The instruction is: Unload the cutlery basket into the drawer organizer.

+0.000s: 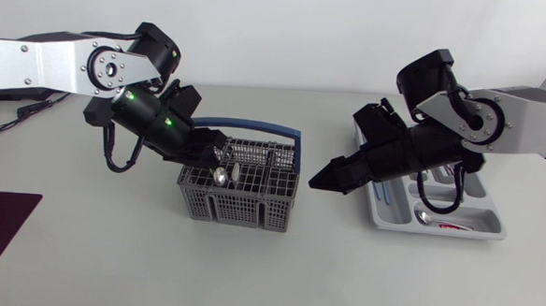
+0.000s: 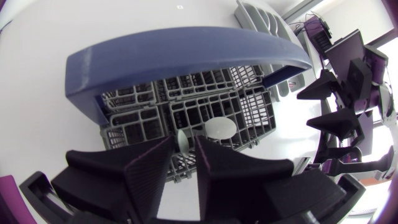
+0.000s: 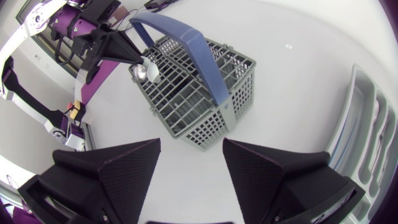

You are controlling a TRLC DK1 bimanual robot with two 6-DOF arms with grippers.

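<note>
Holding now: the left gripper [image 1: 209, 155] is just above the cutlery basket [image 1: 237, 207]. Its fingers are close together, and the bowl of a spoon [image 2: 182, 139] is between them, not yet pinched.
Other hand: the right gripper [image 3: 189, 152] is spread wide with nothing in it. It hangs between the basket and the drawer organizer [image 1: 386, 222].
Left in basket: the spoon between the fingers, and a second spoon [image 2: 221, 127] just beside it.
Already moved: the organizer sits at 3 o'clock from the basket, with at least one moved spoon [image 1: 423, 216] lying in it.
How far: likely part way, with two spoons or more to go.
Hard to see: the right arm [image 1: 413, 151] covers much of the organizer. The basket's deep pockets are dark, so more cutlery may hide there.
</note>
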